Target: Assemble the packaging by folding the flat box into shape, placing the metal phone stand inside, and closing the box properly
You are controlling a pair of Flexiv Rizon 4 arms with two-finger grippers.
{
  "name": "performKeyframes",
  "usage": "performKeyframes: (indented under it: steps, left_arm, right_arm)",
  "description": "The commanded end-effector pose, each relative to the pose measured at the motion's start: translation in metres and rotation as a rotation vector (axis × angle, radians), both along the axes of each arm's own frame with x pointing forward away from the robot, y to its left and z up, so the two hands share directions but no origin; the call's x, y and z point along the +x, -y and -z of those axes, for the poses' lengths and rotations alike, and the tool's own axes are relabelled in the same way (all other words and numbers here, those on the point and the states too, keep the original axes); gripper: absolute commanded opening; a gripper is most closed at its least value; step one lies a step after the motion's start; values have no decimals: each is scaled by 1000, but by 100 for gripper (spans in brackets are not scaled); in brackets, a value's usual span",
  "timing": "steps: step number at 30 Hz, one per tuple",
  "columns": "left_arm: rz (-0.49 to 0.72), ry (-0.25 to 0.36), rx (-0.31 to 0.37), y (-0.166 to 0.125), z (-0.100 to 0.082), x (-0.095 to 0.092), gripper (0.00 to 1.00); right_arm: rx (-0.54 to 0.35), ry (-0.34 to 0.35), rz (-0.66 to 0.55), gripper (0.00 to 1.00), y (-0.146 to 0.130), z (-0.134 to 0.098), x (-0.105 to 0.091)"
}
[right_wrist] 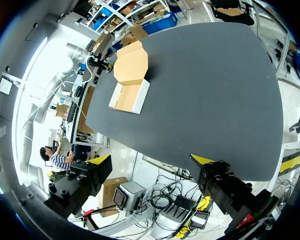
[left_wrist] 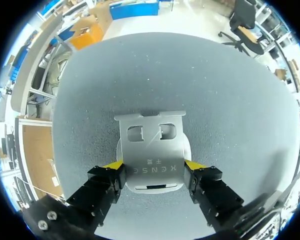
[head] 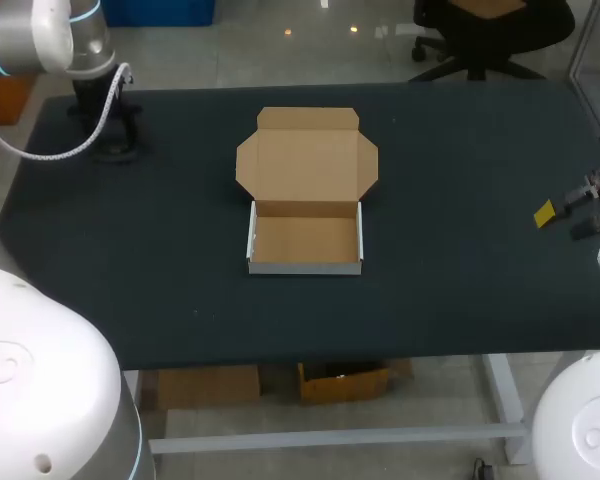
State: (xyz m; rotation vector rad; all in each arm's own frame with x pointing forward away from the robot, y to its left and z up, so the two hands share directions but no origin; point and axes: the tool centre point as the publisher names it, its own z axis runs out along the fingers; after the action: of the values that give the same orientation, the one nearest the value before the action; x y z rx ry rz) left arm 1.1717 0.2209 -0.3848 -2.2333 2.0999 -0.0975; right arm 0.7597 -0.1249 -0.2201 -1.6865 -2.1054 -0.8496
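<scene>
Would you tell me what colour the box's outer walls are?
The box has white outer walls and is brown inside; this is clearest in the head view.

The left arm wears rounded white shells over grey metal joints, with a thin cyan ring at one seam. A white sheathed cable hangs from it. Both near arm housings are large white domes, the left housing with a faint embossed logo and a small dark hole, the right housing with a similar logo. The left tool has blocky black fingers with yellow wedge tips, and silver screws on its black mount. The right tool matches it.
</scene>
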Motion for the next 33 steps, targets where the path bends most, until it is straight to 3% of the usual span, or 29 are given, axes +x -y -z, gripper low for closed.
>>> performKeyframes:
  steps: [1, 31, 33]
  left_arm:
    - [-2, 2, 5, 1, -2, -1, 0]
    - [-2, 2, 5, 1, -2, -1, 0]
    - [-5, 22, 15, 2, -4, -3, 0]
  right_arm:
    - [2, -3, -3, 100, 1, -2, -1]
    - [2, -3, -3, 100, 1, -2, -1]
    - [2, -3, -3, 100, 1, -2, -1]
